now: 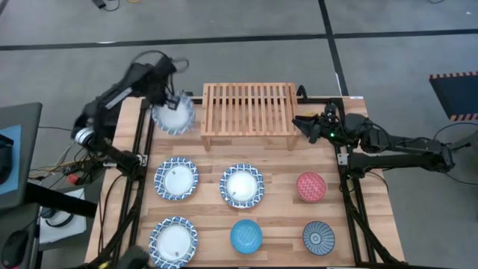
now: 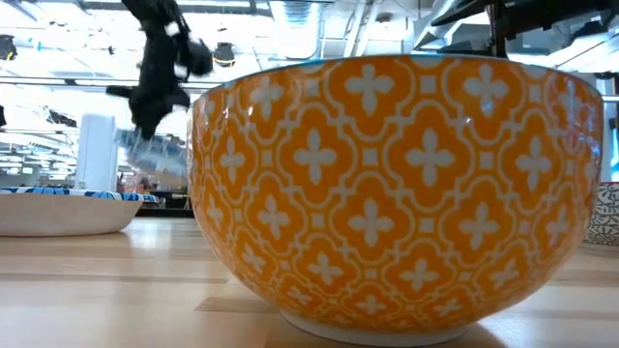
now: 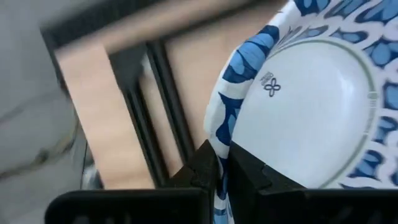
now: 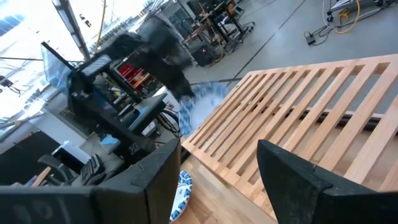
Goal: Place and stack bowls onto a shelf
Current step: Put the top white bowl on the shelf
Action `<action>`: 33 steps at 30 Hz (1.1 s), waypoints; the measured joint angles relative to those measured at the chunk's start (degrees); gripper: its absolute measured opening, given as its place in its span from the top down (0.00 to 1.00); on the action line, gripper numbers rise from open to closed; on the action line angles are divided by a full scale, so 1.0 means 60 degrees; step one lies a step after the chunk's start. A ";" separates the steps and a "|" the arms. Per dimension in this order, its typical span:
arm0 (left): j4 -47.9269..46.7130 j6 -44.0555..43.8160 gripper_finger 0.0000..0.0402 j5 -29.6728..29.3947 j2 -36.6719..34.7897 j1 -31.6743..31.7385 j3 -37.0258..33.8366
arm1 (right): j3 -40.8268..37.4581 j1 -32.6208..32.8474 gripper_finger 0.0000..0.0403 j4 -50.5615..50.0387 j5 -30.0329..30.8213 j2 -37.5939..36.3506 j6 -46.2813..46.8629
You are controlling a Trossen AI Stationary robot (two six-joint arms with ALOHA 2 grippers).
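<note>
Wooden tabletop [image 1: 276, 217] carries six bowls; left gripper [image 3: 224, 171] clamps a white bowl [image 3: 311, 106], right gripper [image 4: 217, 168] apart.

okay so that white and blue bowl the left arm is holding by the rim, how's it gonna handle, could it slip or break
The bowl looks glazed, so probably slippery and breakable. The left gripper pinches only its rim, leaving most weight off to one side, so it may swing or pivot. It looks rigid; it shouldn't flex.

Four white bowls [image 1: 176, 179] carry blue patterned rims; small ones are red [image 1: 311, 187], bright blue [image 1: 246, 236], dark radial [image 1: 318, 238] (and orange quatrefoil [image 2: 397, 193]); shelf [image 1: 249, 108] light wood.
</note>
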 joint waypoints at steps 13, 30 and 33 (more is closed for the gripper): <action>0.3012 -0.0667 1.00 0.1476 -0.1391 -0.1159 0.1843 | 0.0000 -0.0512 0.40 -0.0017 -0.0017 0.0004 0.0248; 0.3664 -0.1756 0.95 0.3080 0.1449 -0.2759 0.1843 | 0.0000 -0.0215 0.40 0.0033 -0.0152 0.0000 0.0601; 0.3716 -0.1752 0.89 0.3044 0.1439 -0.2659 0.1975 | 0.0000 -0.0095 0.40 -0.0006 -0.0119 0.0000 0.0601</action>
